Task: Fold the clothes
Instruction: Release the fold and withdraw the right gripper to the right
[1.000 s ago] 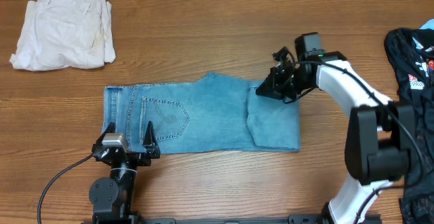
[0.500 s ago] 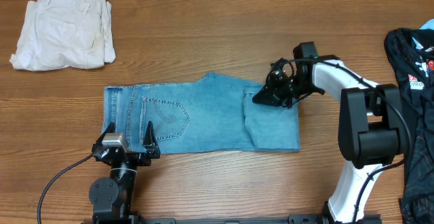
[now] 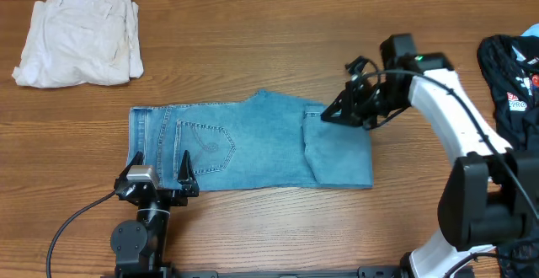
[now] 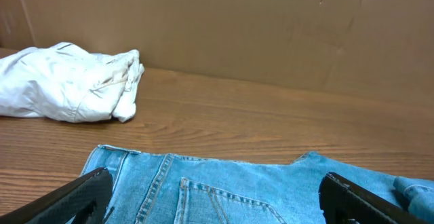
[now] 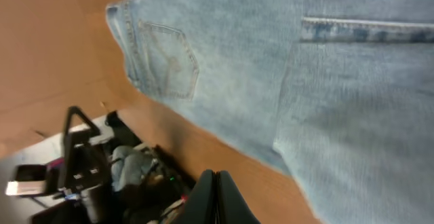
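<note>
Now the right gripper (image 3: pixel 328 115), fingers pressed together on nothing, has drawn back and up from the folded leg flap it hovered over 0.5 s ago. The jeans (image 3: pixel 236 147) lie flat in the middle of the table (image 3: pixel 253 67), legs doubled over from the right and waistband at the left. 2 folds look done and a 3rd likely remains. The left gripper (image 3: pixel 159 167), fingers apart, sits at the near waistband edge.

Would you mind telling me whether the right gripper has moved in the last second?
Yes: the right gripper shifted slightly toward the black garment.
</note>
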`<state>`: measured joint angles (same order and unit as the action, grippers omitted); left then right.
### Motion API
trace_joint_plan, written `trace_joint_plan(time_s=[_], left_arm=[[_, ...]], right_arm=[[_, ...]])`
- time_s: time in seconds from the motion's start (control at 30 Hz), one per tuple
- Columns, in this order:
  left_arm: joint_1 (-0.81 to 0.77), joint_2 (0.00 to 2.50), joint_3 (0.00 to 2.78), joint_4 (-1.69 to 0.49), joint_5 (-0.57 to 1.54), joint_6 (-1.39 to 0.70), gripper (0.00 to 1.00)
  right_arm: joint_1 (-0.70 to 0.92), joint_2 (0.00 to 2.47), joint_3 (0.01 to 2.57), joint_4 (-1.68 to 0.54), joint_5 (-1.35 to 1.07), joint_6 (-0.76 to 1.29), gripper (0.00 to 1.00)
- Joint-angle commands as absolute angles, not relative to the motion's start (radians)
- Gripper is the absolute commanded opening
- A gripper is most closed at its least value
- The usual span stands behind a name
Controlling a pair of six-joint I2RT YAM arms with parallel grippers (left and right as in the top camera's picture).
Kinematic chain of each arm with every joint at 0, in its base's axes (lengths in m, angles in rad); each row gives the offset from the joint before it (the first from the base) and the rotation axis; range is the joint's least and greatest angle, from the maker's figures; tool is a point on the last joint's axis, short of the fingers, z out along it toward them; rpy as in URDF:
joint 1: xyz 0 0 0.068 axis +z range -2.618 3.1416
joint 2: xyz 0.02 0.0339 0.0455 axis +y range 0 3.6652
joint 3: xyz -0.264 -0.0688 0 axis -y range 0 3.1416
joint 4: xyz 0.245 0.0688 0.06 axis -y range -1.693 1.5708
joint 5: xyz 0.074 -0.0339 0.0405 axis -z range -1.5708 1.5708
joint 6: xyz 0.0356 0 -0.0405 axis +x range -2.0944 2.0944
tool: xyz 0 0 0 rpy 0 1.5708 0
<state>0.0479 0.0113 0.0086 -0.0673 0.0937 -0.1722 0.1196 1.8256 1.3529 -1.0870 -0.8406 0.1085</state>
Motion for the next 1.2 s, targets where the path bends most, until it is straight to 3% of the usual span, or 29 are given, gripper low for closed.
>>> trace_joint_plan(time_s=[0.0,0.5,0.67,0.9,1.1,1.13,1.17], left_arm=[[0.052,0.006,0.005,-0.068,0.094,-0.153,1.00],[0.052,0.006,0.005,-0.068,0.094,-0.153,1.00],[0.052,0.006,0.005,-0.068,0.094,-0.153,1.00],[0.052,0.006,0.005,-0.068,0.094,-0.153,1.00],[0.052,0.006,0.005,-0.068,0.094,-0.153,1.00],[0.052,0.006,0.005,-0.068,0.094,-0.153,1.00],[0.052,0.006,0.005,-0.068,0.094,-0.153,1.00]], right_arm=[[0.136,1.843,1.254,-1.021,-0.856,0.130,0.04],[0.138,1.843,0.874,-0.712,-0.889,0.322,0.05],[0.135,1.843,0.876,-0.686,-0.719,0.403,0.04],[0.133,1.782,1.013,-0.768,-0.699,0.370,0.04],[0.089,1.678,1.246,-1.031,-0.509,0.299,0.21],[0.073,1.668,1.280,-1.071,-0.460,0.298,0.27],[0.056,1.662,1.308,-1.106,-0.419,0.289,0.39]])
